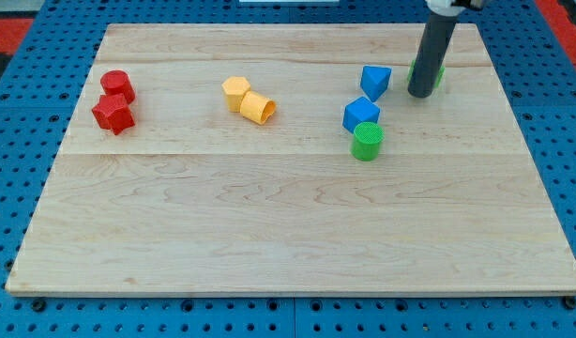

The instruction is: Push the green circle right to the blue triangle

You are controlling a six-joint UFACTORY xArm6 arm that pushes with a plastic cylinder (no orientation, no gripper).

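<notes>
The green circle (368, 141) stands right of the board's centre, touching the lower edge of a blue cube (361, 114). The blue triangle (375, 80) lies just above that cube, toward the view's top. My tip (421, 94) rests on the board to the right of the blue triangle, a short gap away, and up and to the right of the green circle. It touches neither of them. A second green block (439, 74) sits right behind the rod and is mostly hidden, so I cannot make out its shape.
A yellow hexagon (234, 91) and a yellow cylinder-like block (258, 108) lie together left of centre. A red circle (117, 84) and a red star (113, 115) sit near the board's left edge (58, 169). Blue pegboard surrounds the wooden board.
</notes>
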